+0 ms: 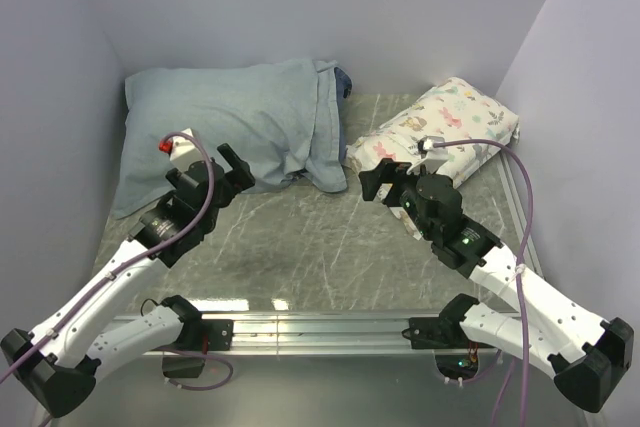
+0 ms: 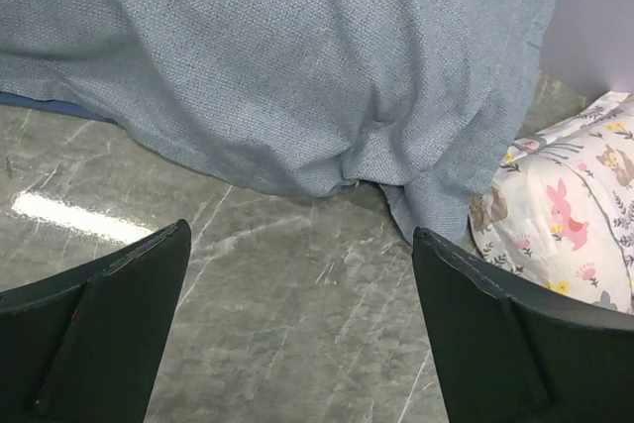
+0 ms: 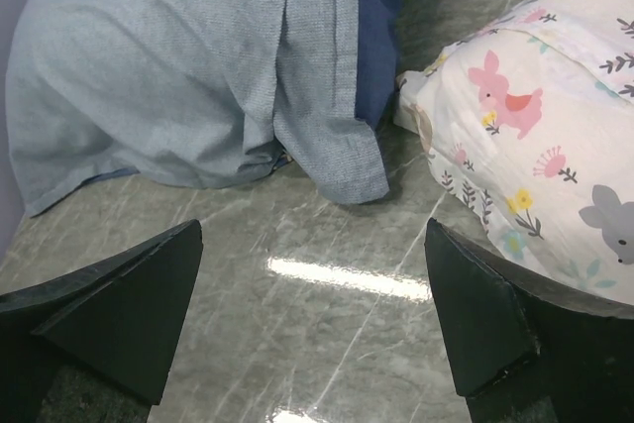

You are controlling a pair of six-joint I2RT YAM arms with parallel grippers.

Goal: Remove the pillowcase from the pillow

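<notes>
A: Where is the pillowcase?
B: I see the grey-blue pillowcase (image 1: 230, 122), full, at the table's (image 1: 300, 237) far left, its open end beside the floral pillow (image 1: 440, 127).
A: Jaws?
B: Left gripper (image 1: 238, 172), right gripper (image 1: 380, 179): both spread wide, grasping nothing.

- A white printed pillow (image 1: 435, 132), with rabbits and flowers, lies at the far right of the table (image 1: 310, 237), near the right wall (image 1: 590, 67).
- The table is grey and marbled.
- A metal rail (image 1: 320, 332) runs along its near edge.
</notes>
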